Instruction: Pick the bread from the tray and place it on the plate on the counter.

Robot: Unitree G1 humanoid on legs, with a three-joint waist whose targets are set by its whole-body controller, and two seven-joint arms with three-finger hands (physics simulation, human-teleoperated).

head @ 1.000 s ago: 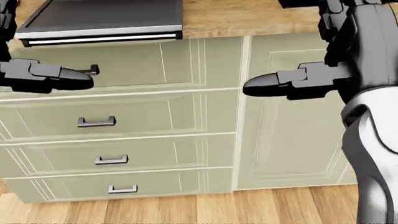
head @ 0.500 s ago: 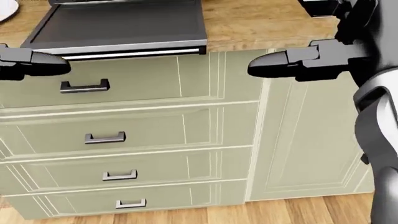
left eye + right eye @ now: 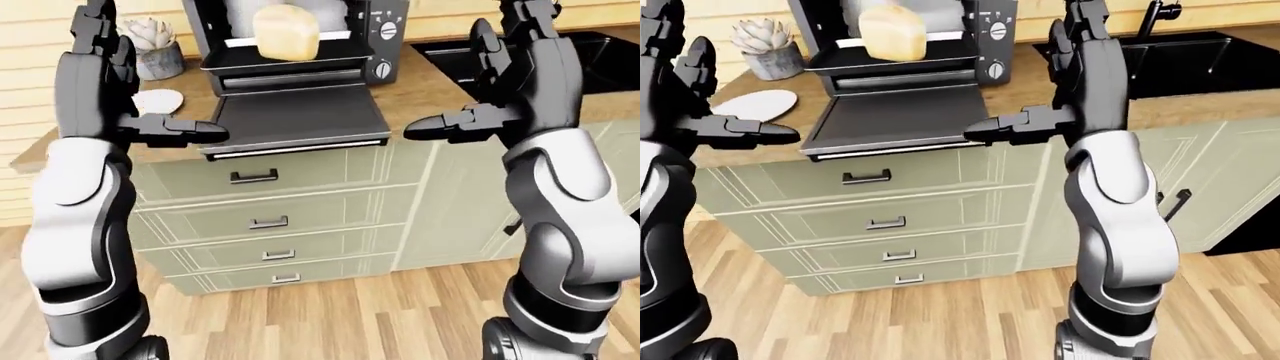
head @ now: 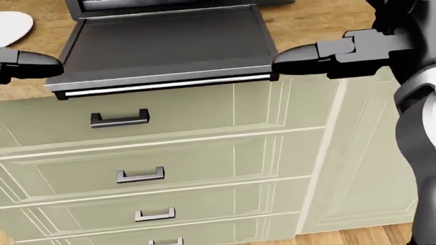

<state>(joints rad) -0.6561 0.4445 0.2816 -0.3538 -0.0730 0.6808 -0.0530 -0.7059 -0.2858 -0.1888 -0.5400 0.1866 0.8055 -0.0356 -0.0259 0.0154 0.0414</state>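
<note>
A pale loaf of bread [image 3: 285, 31] stands on the tray [image 3: 290, 60] inside an open black toaster oven on the wooden counter. Its dark door [image 4: 167, 46] is folded down over the counter edge. The white plate [image 3: 755, 105] lies on the counter left of the oven. My left hand [image 3: 200, 133] hovers open and empty just left of the door's edge, below the plate. At the door's right corner my right hand [image 3: 418, 129] is held open and empty. Both hands are out to the sides of the bread.
A potted succulent [image 3: 150, 45] stands behind the plate. A black sink [image 3: 1200, 64] with a tap is set in the counter at the right. Pale green drawers [image 4: 136, 176] with metal handles fill the cabinet below, above a wooden floor [image 3: 330, 315].
The head view has shifted: cabinet and oven door slid down and right in the picture, and more of the door and the plate's edge now show. Both hands stay open.
</note>
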